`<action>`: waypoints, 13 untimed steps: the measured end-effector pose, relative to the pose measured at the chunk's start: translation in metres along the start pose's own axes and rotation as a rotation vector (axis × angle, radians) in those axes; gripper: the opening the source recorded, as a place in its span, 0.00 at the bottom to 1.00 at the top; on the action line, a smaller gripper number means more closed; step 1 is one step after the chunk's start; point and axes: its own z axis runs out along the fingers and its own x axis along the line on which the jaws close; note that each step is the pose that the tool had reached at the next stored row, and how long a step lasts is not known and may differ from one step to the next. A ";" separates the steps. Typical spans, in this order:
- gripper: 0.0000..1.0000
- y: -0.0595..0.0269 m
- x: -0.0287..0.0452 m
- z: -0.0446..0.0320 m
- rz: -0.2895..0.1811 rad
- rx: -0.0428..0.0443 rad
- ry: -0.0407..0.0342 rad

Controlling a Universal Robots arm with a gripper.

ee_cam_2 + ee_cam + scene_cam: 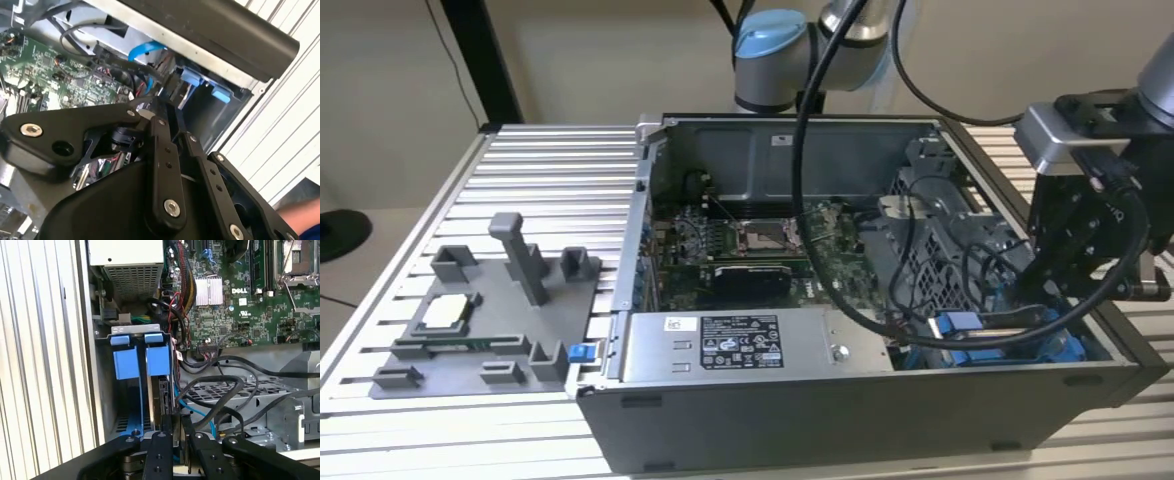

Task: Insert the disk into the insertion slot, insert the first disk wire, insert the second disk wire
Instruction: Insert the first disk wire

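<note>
Low at the case (854, 420) corner, end effector (177, 425) pressed narrow, seemingly pinching a disk wire (215, 380), aligned for plugging into the disk (164, 400) seated in the insertion slot (125, 365).

Exterior view: the arm (774, 60) runs off the right edge, and the pincer (1067, 280) sits so deep among the cables (1001, 338) that its tip is lost. In the first wrist view the disk (165, 395) is mostly buried edge-on in the insertion slot (125, 365). A blurry sleeve (311, 234) is chopped off at the corner of the second wrist view
</note>
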 end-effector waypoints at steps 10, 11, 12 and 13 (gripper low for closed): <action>0.00 -0.0014 0.0018 0.0087 -0.002 0.0119 -0.0008; 0.00 -0.0021 0.0026 0.0087 -0.002 0.0119 -0.0009; 0.00 -0.0026 0.0040 0.0087 -0.003 0.0118 -0.0009; 0.00 -0.0029 0.0048 0.0087 -0.006 0.0115 -0.0008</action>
